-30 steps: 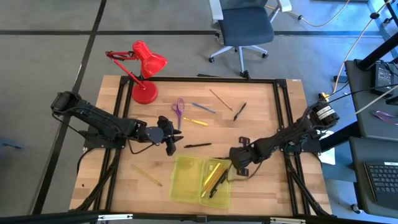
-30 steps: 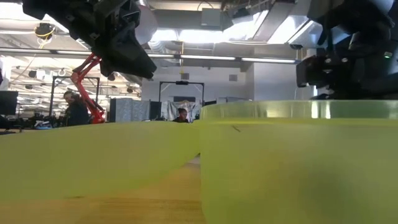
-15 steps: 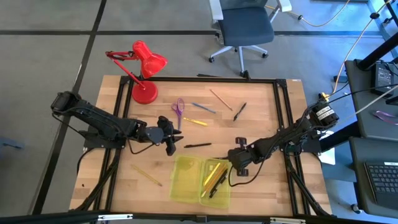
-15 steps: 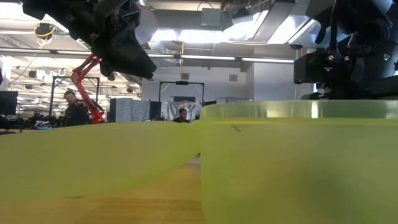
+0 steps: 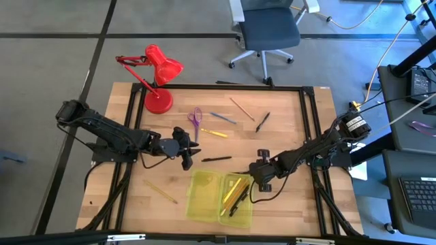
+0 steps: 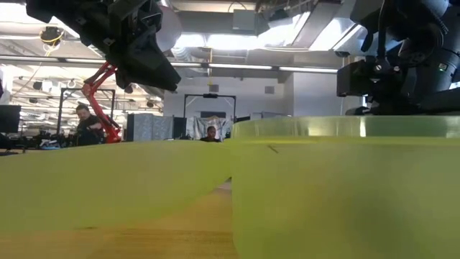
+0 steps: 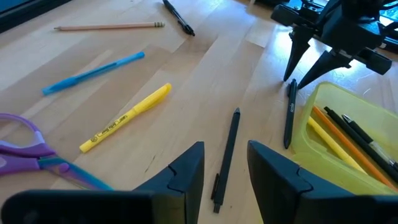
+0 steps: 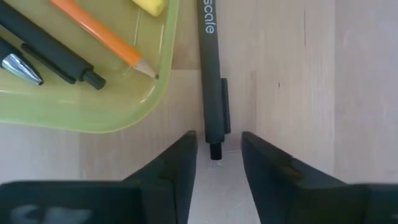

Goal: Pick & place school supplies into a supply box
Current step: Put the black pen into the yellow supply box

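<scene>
- Several supplies lying loose on the table (image 5: 300, 204), well apart from one another; farthest left, a yellow pencil (image 5: 160, 192) alone near the front edge.
- Left gripper (image 5: 185, 153) hovering over mid-table, fingers spread and holding nothing, pointed at a black pen (image 7: 227, 158) lying flat just ahead.
- Purple-handled scissors (image 5: 196, 119), a yellow highlighter (image 7: 127, 117) and a blue pen (image 7: 93, 71) grouped toward the back, none touching.
- Supply box (image 5: 201, 197) open at the front, its right half already holding orange, yellow and black pens.
- Second black pen (image 8: 211, 74) flat on the wood just beside the box's back wall, probably not touching it, though hard to judge.
- Right gripper (image 8: 217, 140) low over that pen's near end, fingers apart on either side, not yet clamped.
- Light, stiff, smooth barrel: likely to roll or pivot if pinched at the tip.
- Best taken farther up, near the clip and middle of the barrel, squarely across its width, with a firm but modest squeeze.
</scene>
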